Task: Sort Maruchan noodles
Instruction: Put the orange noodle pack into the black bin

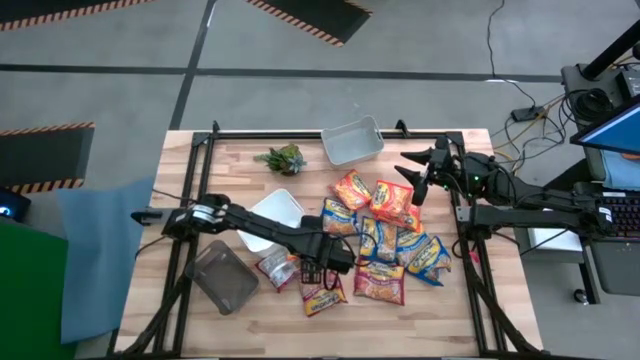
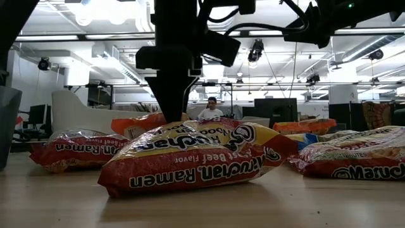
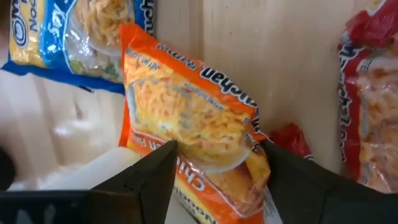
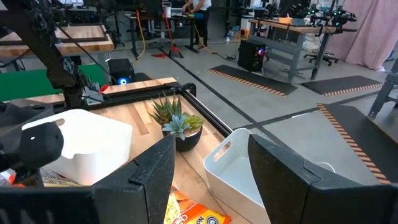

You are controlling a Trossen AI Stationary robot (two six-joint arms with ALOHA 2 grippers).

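Roughly a dozen crinkly plastic Maruchan noodles (image 1: 385,240) pkts lie heaped on your desk (image 1: 440,315), mid to right: flat rectangles, glossy film, orange-red, blue-yellow and dark red. One dark red pkt (image 2: 193,161) sits nearest the low cam, puffy, w/ wrinkled sealed ends.

Your left end effector (image 1: 322,270) is down over the near-left edge of the heap, fingers (image 3: 146,177) spread wide either side of an orange pkt (image 3: 196,118); can't tell if they touch it. A blue-yellow pkt (image 3: 74,31) lies just beside that one.

Your right end effector (image 1: 410,170) hangs at the far right of the desk, above the pile's far edge, fingers apart, nothing between them.

Three tubs: white one (image 1: 268,220) under the left arm, grey one (image 1: 352,141) at far centre, dark grey one (image 1: 222,277) near left. All rectangular w/ rounded corners, smooth plastic. Small spiky green plant (image 1: 281,158) in a dark pot, left of the grey tub.

Desk is pale wood planks w/ a black metal frame. Floor is grey concrete w/ striped hazard mats (image 1: 310,15). Beyond: open workshop, ceiling lights, monitors, a person (image 2: 211,109) seated far off.
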